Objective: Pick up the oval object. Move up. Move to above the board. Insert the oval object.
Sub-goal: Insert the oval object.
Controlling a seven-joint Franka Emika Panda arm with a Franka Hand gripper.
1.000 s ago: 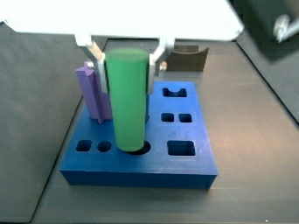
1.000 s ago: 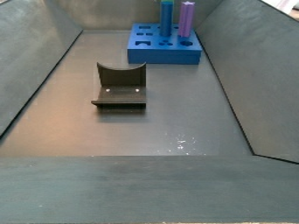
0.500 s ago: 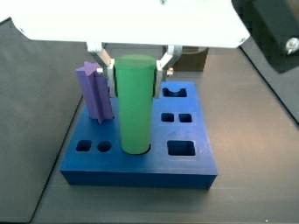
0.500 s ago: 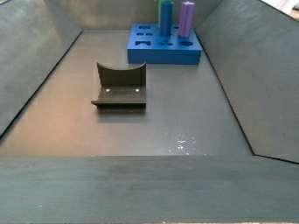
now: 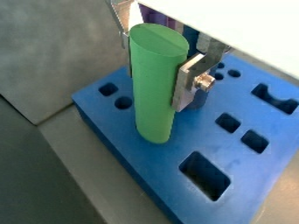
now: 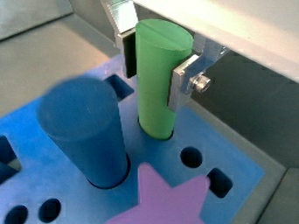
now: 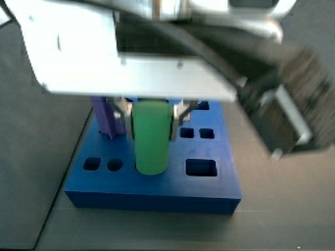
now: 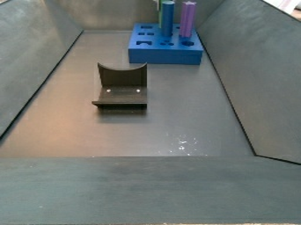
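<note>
Now we note the oval object (image 5: 156,83) sits lower in its hole in the board (image 5: 140,171) than half a second ago, insertion nearly done, while the gripper (image 5: 159,45) straddles its top, grip undeterminable.

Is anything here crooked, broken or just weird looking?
Nothing stands out. The oval object stands upright with its foot in a hole of the board, and the claw sits around its top. The blue cylinder and purple star post also stand straight. The fixture sits alone on the floor.
</note>
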